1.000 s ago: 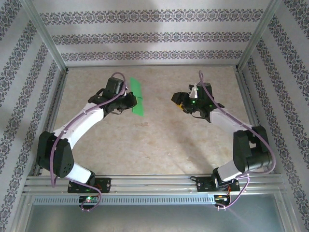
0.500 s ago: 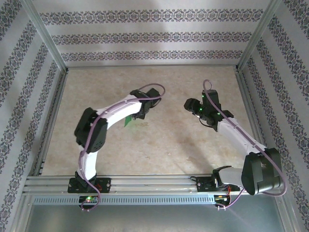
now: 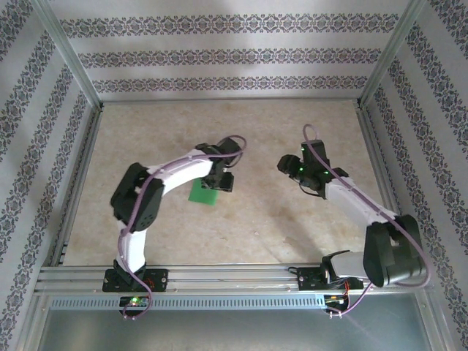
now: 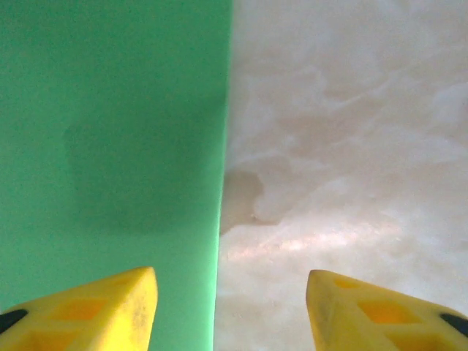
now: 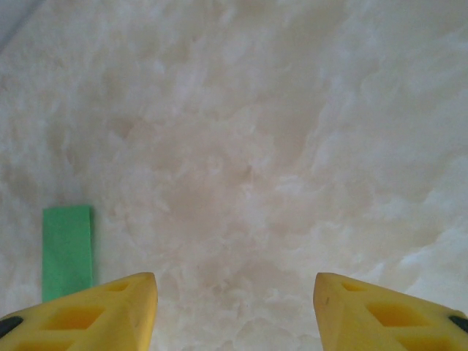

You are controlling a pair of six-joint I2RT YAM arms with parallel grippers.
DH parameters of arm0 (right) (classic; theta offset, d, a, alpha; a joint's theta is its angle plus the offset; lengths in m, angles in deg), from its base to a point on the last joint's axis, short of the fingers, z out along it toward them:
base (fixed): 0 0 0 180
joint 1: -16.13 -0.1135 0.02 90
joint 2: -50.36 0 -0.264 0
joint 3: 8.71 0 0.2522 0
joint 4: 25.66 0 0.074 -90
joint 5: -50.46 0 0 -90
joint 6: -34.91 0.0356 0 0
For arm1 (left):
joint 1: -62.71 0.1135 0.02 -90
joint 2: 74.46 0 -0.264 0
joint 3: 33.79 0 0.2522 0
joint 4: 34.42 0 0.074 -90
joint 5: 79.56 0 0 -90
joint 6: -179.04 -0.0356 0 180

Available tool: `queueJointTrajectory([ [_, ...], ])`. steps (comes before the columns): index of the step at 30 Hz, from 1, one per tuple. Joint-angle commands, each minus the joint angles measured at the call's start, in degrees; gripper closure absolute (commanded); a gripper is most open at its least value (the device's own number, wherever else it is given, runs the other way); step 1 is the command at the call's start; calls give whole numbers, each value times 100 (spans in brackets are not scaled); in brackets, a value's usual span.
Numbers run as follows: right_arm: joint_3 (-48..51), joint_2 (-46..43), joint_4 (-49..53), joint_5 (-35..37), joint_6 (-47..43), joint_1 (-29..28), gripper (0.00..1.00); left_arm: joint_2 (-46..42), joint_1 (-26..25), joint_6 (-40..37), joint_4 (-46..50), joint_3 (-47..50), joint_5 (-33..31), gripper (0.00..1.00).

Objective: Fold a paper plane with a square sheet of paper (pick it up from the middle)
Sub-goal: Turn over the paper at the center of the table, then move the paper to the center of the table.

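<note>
The bright green sheet of paper (image 3: pixel 202 194) lies flat on the table as a folded, narrow piece, partly under my left arm. I cannot tell if it has the shape of a plane. My left gripper (image 3: pixel 224 180) hovers over its right edge, open with nothing between the fingers. In the left wrist view the green paper (image 4: pixel 110 124) covers the left half; the left gripper (image 4: pixel 230 311) straddles its straight edge, one fingertip (image 4: pixel 88 314) over paper. My right gripper (image 3: pixel 287 164) stands open over bare table to the right. In its view the right gripper (image 5: pixel 234 314) sees the paper (image 5: pixel 67 251) at far left.
The beige marbled tabletop (image 3: pixel 248 227) is walled by patterned panels with aluminium posts (image 3: pixel 73 58). A metal rail (image 3: pixel 234 276) carrying both arm bases runs along the near edge. Open table lies between the two grippers.
My left gripper has opened and let go of the green paper, which now lies flat slightly nearer. The right gripper stayed open and shifted only a little.
</note>
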Motion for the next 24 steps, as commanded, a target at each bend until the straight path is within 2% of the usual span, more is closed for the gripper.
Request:
queueJointTrajectory([
  [1,-383,514,-173,-529,-62,-530,39,-891,664,460,-1193,712,1215,38],
  [4,-743,1068,-375,-761,20,-1131,39,-1610,1281,752,-1724,1536,1330,32],
  [7,-1228,1660,-442,-869,142,-1718,40,-2232,1855,920,-1931,2206,1132,24],
  [14,-2355,2914,-440,-1149,355,-2669,43,-3284,2723,1025,-2156,3180,946,2],
  [18,-2853,3470,-286,-1273,386,-2884,43,-3619,2982,1095,-2318,3496,1022,0],
  [24,-3284,3963,30,-1474,364,-2904,43,-3620,3056,1076,-2331,3500,1183,0],
])
